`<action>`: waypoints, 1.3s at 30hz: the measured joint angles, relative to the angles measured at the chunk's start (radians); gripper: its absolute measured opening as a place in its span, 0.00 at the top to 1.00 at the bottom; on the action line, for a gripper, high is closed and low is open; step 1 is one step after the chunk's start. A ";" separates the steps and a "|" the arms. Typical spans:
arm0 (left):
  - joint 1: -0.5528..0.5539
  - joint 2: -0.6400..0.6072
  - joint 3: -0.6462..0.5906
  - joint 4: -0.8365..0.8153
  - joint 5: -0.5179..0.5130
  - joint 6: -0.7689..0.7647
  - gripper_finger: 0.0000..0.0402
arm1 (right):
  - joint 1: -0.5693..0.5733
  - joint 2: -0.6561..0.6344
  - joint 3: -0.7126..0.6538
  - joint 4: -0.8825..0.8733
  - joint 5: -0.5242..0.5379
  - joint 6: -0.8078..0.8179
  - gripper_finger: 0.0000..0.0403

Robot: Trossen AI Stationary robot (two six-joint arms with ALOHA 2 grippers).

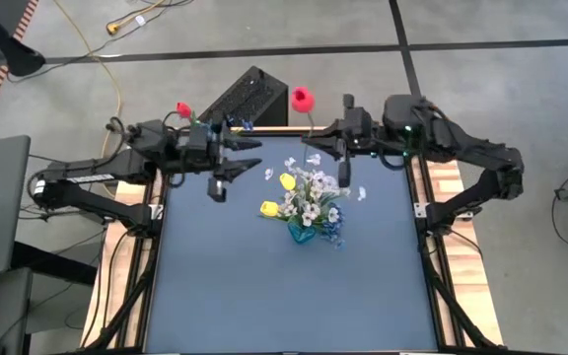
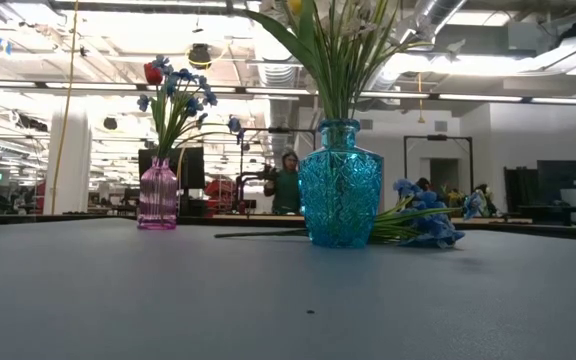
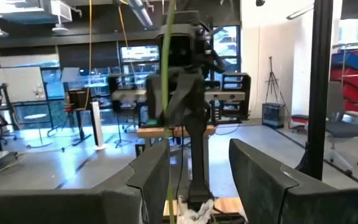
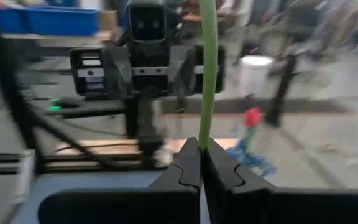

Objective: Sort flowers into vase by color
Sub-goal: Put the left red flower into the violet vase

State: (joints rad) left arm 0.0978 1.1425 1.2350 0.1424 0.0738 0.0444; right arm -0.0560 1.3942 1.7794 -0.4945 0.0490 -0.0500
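Fingers of the right gripper pinch a red tulip's green stem at the table's 12 o'clock edge, arm reaching in from 3 o'clock. Left gripper (jaws parted, nothing gripped) hovers at 10 o'clock. Blue vase stands mid-table, pink vase farther back; open surface lies toward 6 o'clock.
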 joint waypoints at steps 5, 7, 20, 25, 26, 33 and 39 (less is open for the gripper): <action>0.025 0.034 0.000 0.076 0.000 -0.021 0.58 | -0.047 0.034 -0.001 -0.012 -0.076 0.024 0.93; 0.052 0.037 0.000 0.089 0.005 -0.066 0.55 | -0.054 0.040 -0.001 0.005 -0.078 0.024 0.93; 0.128 0.037 0.000 0.138 0.039 -0.087 0.39 | -0.069 0.134 0.000 0.158 -0.081 -0.080 0.93; 0.129 0.037 0.000 0.112 0.052 -0.065 0.39 | -0.086 0.172 0.000 0.203 -0.080 -0.023 0.93; 0.129 0.037 0.000 0.102 0.051 -0.059 0.39 | -0.087 0.180 0.000 0.202 -0.078 -0.024 0.93; 0.129 0.037 0.000 0.048 0.041 -0.036 0.39 | -0.080 0.233 0.000 0.191 -0.080 -0.029 0.93; 0.139 0.027 0.000 -0.020 -0.005 -0.009 0.39 | -0.081 0.228 -0.001 0.189 -0.079 -0.028 0.93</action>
State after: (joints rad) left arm 0.2372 1.1696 1.2354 0.1225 0.0686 0.0357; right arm -0.1374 1.6219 1.7786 -0.3053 -0.0298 -0.0776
